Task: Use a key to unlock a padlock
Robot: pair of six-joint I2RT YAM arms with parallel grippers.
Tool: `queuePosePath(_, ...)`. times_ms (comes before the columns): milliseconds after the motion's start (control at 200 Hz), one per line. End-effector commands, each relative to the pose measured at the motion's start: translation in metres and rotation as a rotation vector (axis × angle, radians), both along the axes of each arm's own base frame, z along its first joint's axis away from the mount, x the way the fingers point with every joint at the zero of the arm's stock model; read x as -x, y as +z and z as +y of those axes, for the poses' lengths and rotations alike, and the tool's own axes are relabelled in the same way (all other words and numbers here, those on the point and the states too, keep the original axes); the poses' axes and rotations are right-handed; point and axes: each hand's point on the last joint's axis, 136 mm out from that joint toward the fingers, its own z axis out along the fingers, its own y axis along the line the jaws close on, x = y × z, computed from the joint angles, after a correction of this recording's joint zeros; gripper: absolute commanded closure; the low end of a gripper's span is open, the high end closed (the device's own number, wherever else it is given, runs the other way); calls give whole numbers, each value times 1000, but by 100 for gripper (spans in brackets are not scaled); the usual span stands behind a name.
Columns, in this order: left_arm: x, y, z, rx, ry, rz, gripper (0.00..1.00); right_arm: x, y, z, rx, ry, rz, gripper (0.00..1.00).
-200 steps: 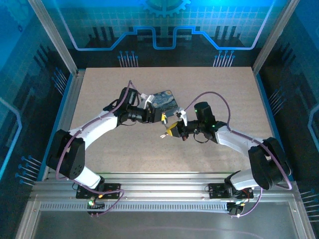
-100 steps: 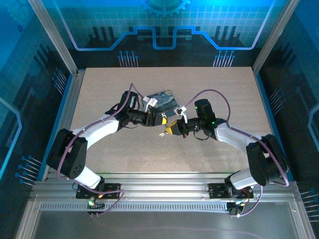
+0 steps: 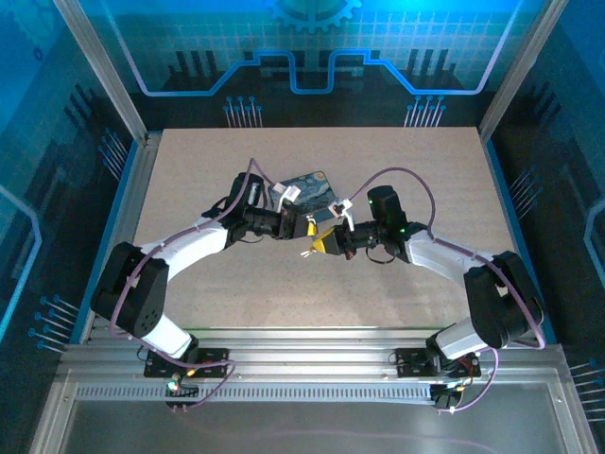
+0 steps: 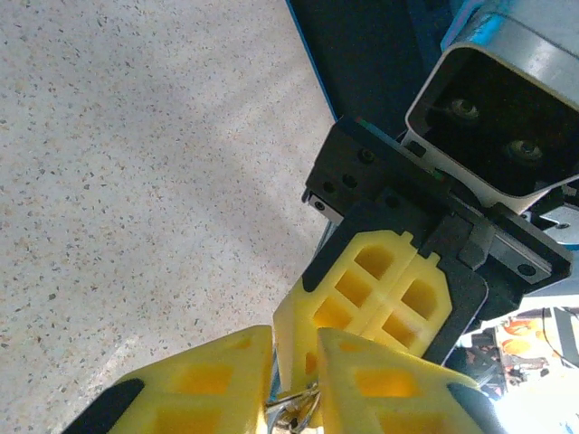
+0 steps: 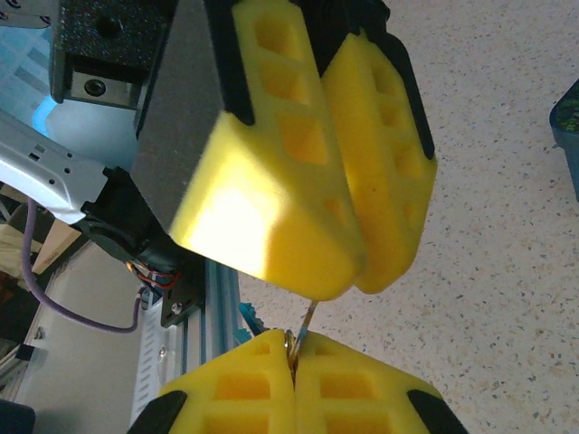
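Top view: the left pincer (image 3: 309, 228) and the right pincer (image 3: 327, 246), both with yellow foam fingers, stand tip to tip, probably for a handover. A tiny, thin, pronged metal key (image 3: 307, 253) juts out just beside the right tips.

Left wrist: the left fingers (image 4: 199, 380) stand a sliver apart around shiny metal. I cannot tell whether they grip it.

Right wrist: the right fingers (image 5: 235, 389) are pressed together on the key, its blade aimed at the left tips.

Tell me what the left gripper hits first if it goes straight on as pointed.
Most likely the right gripper, whose shut yellow fingertips sit directly ahead and look very close; exact depth is unclear.
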Motion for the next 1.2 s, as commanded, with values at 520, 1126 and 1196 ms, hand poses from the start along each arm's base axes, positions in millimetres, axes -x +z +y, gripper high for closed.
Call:
queuePosePath(520,-11,-1,-3,60,37,22,100,-21,-7,-8,-7,-76,81,78)
queuePosePath(1126,-32,-4,-2,60,99,48,100,-28,11,-16,-102,-163,93,65)
queuePosePath(1196,-32,-4,-3,62,101,49,100,-29,9,-14,-101,-164,110,65)
